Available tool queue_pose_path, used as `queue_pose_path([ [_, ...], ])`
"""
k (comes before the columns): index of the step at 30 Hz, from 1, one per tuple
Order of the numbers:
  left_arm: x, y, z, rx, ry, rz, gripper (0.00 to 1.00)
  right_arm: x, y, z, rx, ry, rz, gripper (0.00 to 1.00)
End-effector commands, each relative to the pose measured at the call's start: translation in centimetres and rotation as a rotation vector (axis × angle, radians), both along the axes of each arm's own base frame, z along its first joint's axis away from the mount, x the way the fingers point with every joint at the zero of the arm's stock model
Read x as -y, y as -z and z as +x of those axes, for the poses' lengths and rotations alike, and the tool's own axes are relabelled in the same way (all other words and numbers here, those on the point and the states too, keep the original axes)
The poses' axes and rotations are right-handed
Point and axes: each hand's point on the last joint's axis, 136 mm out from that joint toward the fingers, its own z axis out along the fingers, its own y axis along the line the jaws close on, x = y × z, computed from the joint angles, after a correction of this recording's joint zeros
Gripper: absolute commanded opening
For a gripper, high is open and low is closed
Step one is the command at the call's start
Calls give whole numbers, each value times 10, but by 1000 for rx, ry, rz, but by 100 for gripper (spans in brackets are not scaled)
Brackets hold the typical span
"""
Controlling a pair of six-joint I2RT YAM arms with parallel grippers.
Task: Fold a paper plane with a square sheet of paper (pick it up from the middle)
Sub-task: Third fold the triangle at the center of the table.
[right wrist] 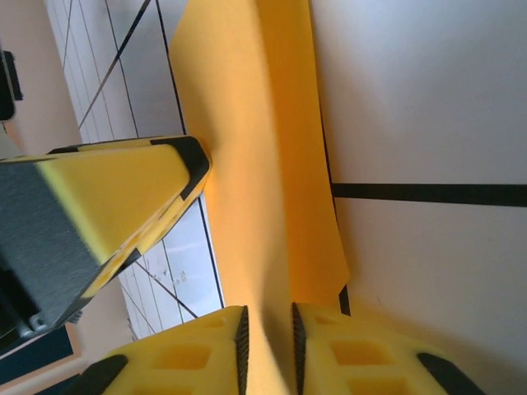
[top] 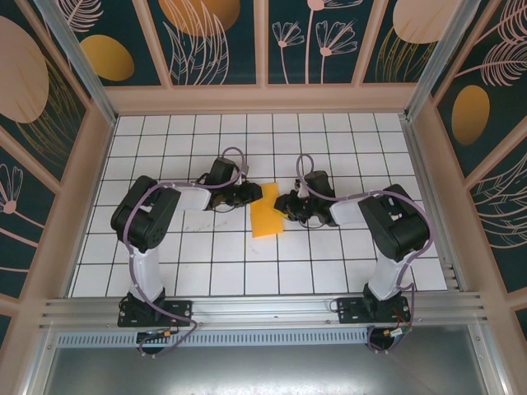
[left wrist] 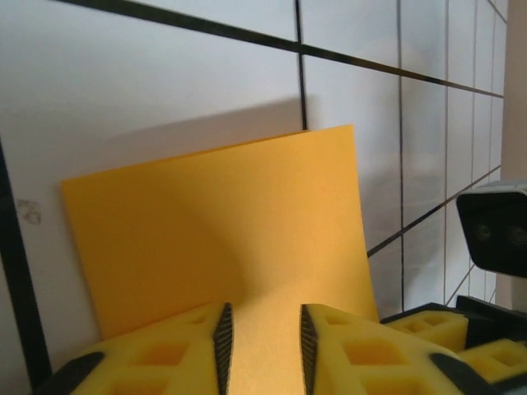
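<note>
The square sheet of paper [top: 265, 216] is orange-yellow and lies folded into a tilted oblong at the middle of the grid table. My left gripper [top: 256, 196] is at its upper left edge. In the left wrist view the left gripper [left wrist: 262, 317] is open, with the paper [left wrist: 222, 222] running loose through the wide gap. My right gripper [top: 285, 206] meets the sheet from the right. In the right wrist view the right gripper [right wrist: 267, 321] is closing on a raised fold of the paper [right wrist: 263, 164]. A yellow finger [right wrist: 123, 197] of the left gripper shows beside it.
The white grid table [top: 206, 263] is boxed in by a wooden rim and dark patterned wall panels [top: 206, 33]. The two grippers nearly touch over the paper. The right wrist's camera housing [left wrist: 494, 226] sits close at the right of the left wrist view.
</note>
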Motion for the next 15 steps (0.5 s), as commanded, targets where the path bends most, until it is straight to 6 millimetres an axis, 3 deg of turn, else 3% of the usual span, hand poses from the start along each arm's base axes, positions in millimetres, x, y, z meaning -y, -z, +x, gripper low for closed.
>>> queue_pose_path([
  [1,-5,-28,-2,72,2,-20,37,1,-6,0,10,31,29,18],
  [4,-8,-46,-10,108,-7,-48,40,6,-4,-3,-8,91,16,11],
  [7,-8,-62,-26,163,20,-50,41,9,-4,-8,-44,172,40,11],
  [15,5,-68,-89,380,151,125,45,0,-2,-16,-99,204,12,11],
])
